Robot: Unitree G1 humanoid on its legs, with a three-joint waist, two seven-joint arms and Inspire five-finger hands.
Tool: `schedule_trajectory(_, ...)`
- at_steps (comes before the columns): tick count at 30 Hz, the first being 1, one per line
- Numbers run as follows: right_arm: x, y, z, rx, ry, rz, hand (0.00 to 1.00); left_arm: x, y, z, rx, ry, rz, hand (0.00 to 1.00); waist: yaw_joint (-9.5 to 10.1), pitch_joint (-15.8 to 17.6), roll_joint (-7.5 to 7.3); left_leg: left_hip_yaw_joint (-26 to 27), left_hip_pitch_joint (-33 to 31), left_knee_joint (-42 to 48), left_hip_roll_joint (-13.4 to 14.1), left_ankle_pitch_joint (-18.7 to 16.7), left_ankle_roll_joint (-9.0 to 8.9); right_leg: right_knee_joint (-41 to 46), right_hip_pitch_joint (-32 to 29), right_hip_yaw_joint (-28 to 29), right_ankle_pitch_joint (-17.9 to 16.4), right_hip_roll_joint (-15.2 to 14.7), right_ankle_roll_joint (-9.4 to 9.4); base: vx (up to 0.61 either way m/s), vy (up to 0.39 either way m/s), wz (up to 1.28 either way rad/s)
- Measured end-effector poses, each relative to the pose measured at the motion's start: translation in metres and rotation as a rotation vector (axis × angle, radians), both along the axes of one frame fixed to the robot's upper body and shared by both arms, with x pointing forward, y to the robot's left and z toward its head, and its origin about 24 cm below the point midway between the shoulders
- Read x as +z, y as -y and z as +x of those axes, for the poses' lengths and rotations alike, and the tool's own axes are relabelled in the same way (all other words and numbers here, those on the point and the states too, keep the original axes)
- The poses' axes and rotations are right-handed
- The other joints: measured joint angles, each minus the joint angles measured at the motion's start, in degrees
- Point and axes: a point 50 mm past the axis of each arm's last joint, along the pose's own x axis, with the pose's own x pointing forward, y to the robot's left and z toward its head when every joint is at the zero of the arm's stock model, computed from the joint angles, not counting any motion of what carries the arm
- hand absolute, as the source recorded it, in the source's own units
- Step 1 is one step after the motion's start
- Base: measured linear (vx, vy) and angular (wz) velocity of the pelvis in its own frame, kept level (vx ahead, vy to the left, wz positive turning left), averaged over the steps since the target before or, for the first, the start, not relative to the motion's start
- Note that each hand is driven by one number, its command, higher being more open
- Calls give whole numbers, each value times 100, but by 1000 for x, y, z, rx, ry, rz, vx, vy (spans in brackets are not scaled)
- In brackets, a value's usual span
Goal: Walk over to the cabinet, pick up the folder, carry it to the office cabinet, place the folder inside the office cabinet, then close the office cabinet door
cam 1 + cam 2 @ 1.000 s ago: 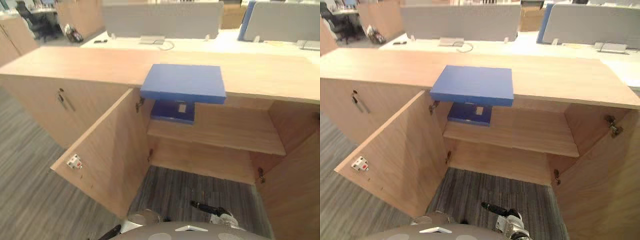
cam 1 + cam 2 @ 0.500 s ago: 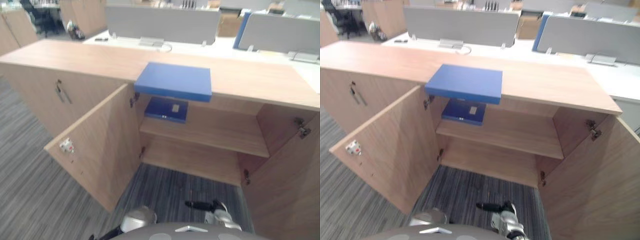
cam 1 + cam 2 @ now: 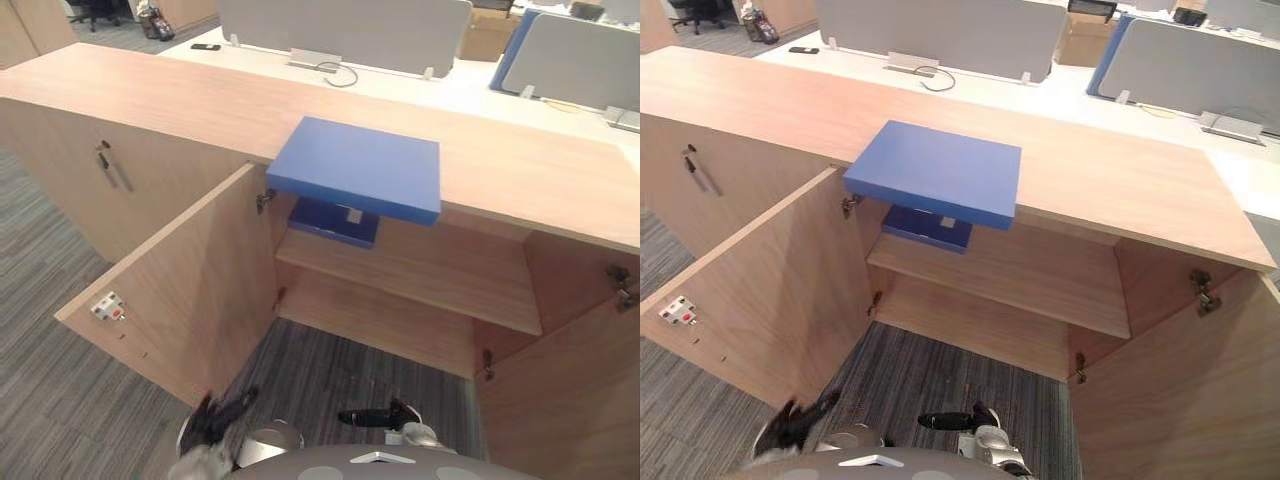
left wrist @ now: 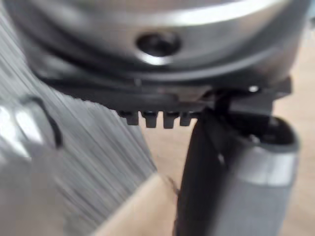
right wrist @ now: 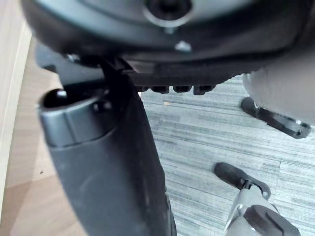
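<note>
A blue folder lies flat on the long wooden cabinet top, its near edge overhanging the open compartment. A second blue folder rests on the upper shelf inside, at the left end. Both doors stand wide open: the left door and the right door. My left hand shows low in front of the left door, fingers spread, holding nothing and well short of the folder. My right hand hangs over the carpet, thumb straight, empty.
A closed cabinet door with a dark handle lies left of the open compartment. Behind the cabinet are white desks with grey partition screens. Grey striped carpet covers the floor between the two open doors.
The camera has shifted, so the cabinet looks closer and is seen from higher. My left hand has risen into view at the lower left. The folder has not moved.
</note>
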Motion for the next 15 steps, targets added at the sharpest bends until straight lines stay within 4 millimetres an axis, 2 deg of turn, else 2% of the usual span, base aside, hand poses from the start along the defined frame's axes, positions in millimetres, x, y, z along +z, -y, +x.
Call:
schedule_trajectory(1, -1, -1, -3, 8, -10, 0, 100, 17, 12, 15, -50, 108, -15, 100, -4, -38, 18, -22, 6, -67, 1, -64, 1, -5, -23, 2, 51, -8, -21, -43, 49, 3)
schedule_trajectory(3, -1, -1, -4, 13, -17, 0, 100, 40, 24, 33, -95, 234, -29, 100, -19, -76, -12, -58, 16, -101, 12, -68, 9, -1, -29, -1, 106, -1, -61, -30, 37, 4)
schedule_trajectory(4, -2, -1, -6, 11, -23, -2, 100, 63, 31, 45, -131, 348, -32, 100, -22, -116, -73, -75, 18, -128, 16, -62, 11, 5, -39, -5, 114, 0, -60, -21, 14, 5)
schedule_trajectory(5, -2, -1, -6, 11, -24, -5, 100, 76, 36, 50, -143, 407, -33, 100, -20, -127, -90, -93, 17, -136, 21, -62, 11, 6, -40, -9, 114, 8, -61, -4, -6, 5)
schedule_trajectory(6, -2, -1, -6, 10, -25, -6, 100, 80, 36, 51, -146, 425, -31, 100, -22, -130, -95, -99, 17, -138, 23, -62, 11, 6, -39, -11, 115, 12, -62, 13, -24, 10)
schedule_trajectory(8, -2, 0, -8, 6, -27, -10, 100, 113, 39, 57, -174, 550, 62, 100, -10, -145, -84, -192, -5, -152, 98, -73, -8, -10, -37, -33, 163, 106, -141, 25, -42, 19)
schedule_trajectory(11, -3, 1, -13, -5, -37, -17, 100, 134, 37, 61, -141, 611, 224, 100, 36, -190, -93, -330, -18, -163, 207, -70, -102, -33, 0, -91, 204, 241, -209, 49, -71, 24)
schedule_trajectory(15, -3, 4, -16, -32, -36, -38, 100, 149, 35, 57, -63, 607, 431, 100, 35, -272, -115, -388, -58, -151, 241, -58, -109, -309, 116, -139, 202, 351, -212, 50, -58, 10)
